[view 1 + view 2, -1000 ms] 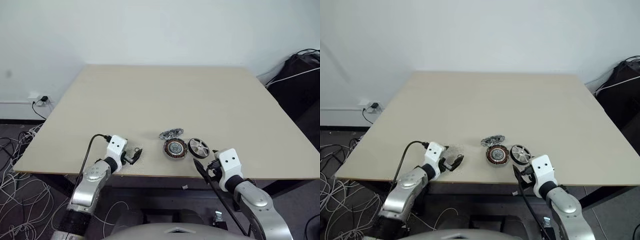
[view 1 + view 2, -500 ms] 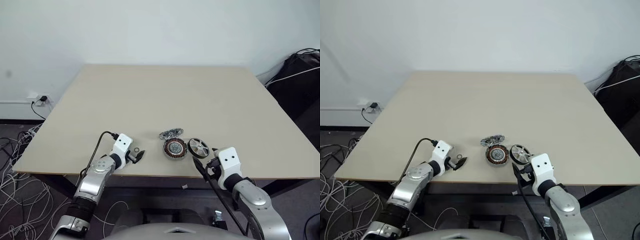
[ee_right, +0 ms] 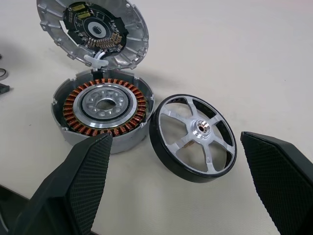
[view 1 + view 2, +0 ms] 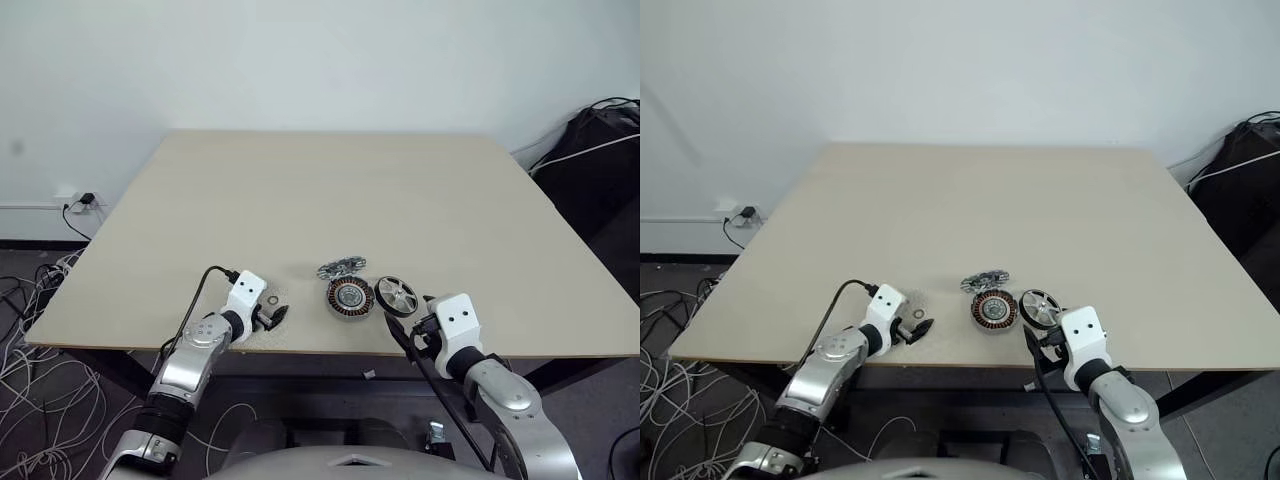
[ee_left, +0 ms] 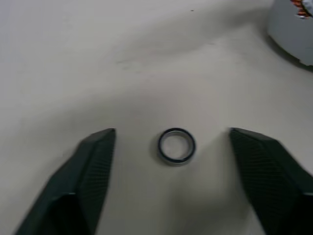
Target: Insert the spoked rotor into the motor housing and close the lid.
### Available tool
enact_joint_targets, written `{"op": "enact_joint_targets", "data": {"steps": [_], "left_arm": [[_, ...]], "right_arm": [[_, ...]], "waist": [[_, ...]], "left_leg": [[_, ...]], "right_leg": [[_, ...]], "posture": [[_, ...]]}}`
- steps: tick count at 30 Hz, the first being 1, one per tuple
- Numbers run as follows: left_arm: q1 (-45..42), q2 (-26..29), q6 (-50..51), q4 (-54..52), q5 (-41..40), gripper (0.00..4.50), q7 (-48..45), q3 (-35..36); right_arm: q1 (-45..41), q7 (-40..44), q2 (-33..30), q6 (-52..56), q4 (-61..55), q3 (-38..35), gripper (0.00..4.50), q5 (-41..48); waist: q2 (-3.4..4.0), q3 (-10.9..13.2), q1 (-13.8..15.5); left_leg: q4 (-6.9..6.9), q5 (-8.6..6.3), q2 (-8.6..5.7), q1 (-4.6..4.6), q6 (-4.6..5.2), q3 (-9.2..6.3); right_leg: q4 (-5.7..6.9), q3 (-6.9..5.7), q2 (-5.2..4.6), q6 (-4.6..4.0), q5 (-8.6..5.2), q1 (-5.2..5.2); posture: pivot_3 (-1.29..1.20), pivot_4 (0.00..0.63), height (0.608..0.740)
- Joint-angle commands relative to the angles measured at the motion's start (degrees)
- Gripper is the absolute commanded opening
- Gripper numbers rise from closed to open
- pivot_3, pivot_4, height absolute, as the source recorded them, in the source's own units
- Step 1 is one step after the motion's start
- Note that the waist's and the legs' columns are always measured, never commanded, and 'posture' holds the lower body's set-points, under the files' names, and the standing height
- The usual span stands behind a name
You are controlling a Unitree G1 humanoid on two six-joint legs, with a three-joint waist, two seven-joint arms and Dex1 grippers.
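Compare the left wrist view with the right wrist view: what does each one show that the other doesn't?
Left wrist view alone: the whole of a small ring flat on the table, lying between the open left gripper fingers, untouched.

Right wrist view alone: most of the copper-wound motor housing, its lid tilted up behind it, and the spoked rotor lying beside the housing, with the open right gripper in front.

Both: the same beige tabletop and black fingers spread apart.

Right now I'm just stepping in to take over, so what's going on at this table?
A two-armed robot is assembling a motor at the table's near edge. The left gripper sits low with its fingers apart on either side of a small loose ring. The right gripper is open, facing the motor housing and the spoked rotor lying beside it. The lid is off, tilted behind the housing. Nothing is held.
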Motion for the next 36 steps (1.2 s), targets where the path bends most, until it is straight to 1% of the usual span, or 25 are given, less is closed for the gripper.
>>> {"op": "enact_joint_targets", "data": {"steps": [1,7,14,16,19,21,25,29,36], "left_arm": [[-0.3,0.3,1.5,0.1,0.7,2.62,0.9,0.8],[-0.3,0.4,2.1,-0.2,0.6,0.70,0.9,0.9],[0.1,0.1,1.3,-1.4,0.7,0.67,2.0,1.4],[0.3,-0.6,-0.1,-2.5,0.0,0.67,2.4,2.0],[0.6,-2.4,-3.6,-5.8,-2.6,0.67,0.5,1.9],[0.7,-3.3,-4.1,-7.3,-3.7,0.67,-0.6,1.5],[0.4,-3.3,-3.2,-10.2,-5.6,0.67,-6.0,-1.3],[-0.5,-2.9,-1.3,-11.0,-6.0,0.67,-9.5,-3.7],[-3.1,-3.4,-0.1,-10.1,-5.3,0.67,-11.7,-6.9]], "right_arm": [[-0.8,-0.5,0.2,-1.3,-0.9,-0.1,4.50,0.0],[-0.5,-1.0,0.4,-1.4,-1.0,-0.8,4.50,0.2],[-0.4,-1.3,0.4,-1.3,-1.2,-0.9,4.50,0.2],[-0.4,-1.4,0.5,-1.3,-1.2,-1.0,4.50,0.2],[-0.3,-1.4,0.6,-1.3,-1.3,-0.8,4.50,0.2],[-0.3,-1.5,0.6,-1.2,-1.3,-0.7,4.50,0.1],[-0.5,-1.5,0.7,-1.0,-1.3,-0.5,4.50,0.1],[-0.6,-1.6,0.8,-1.0,-1.4,-0.5,4.50,0.0],[-0.6,-1.9,1.0,-0.9,-1.6,-0.6,4.50,0.0]], "waist": [[-0.01,0.0,0.0],[0.01,0.0,-0.2],[0.00,0.0,-0.2],[-0.01,0.0,-0.2],[-0.05,0.0,-0.1],[-0.09,0.1,0.0],[-0.05,0.0,0.1],[-0.05,0.0,0.1],[-0.06,0.1,0.0]], "left_leg": [[0.00,0.02,0.00,0.01,-0.01,0.00],[0.00,0.05,0.04,0.06,-0.04,0.00],[0.00,0.05,0.03,0.05,-0.03,0.00],[0.00,0.05,0.04,0.05,-0.03,0.00],[0.00,0.04,0.03,-0.01,-0.03,0.00],[0.00,0.03,0.02,-0.08,-0.01,0.00],[0.00,-0.01,0.01,-0.17,0.05,0.00],[0.00,-0.02,0.00,-0.21,0.08,0.00],[0.00,-0.01,0.00,-0.19,0.07,0.00]], "right_leg": [[0.02,0.00,0.00,0.01,0.00,0.00],[0.07,0.00,0.03,0.02,-0.01,0.01],[0.05,0.00,0.02,0.01,0.00,0.01],[0.05,0.01,0.02,0.01,0.00,0.00],[0.04,0.01,0.02,0.01,0.00,-0.04],[0.03,0.01,0.00,0.00,0.00,-0.08],[-0.03,-0.01,-0.03,-0.02,0.00,-0.13],[-0.06,-0.01,-0.03,-0.03,0.00,-0.14],[-0.05,-0.03,-0.01,-0.02,-0.01,-0.13]], "posture": [[0.00,0.000,0.740],[0.00,0.000,0.740],[0.00,0.000,0.740],[0.00,0.000,0.740],[0.00,0.000,0.740],[0.00,0.000,0.740],[0.00,0.000,0.740],[0.00,0.000,0.740],[0.00,0.000,0.740]]}}
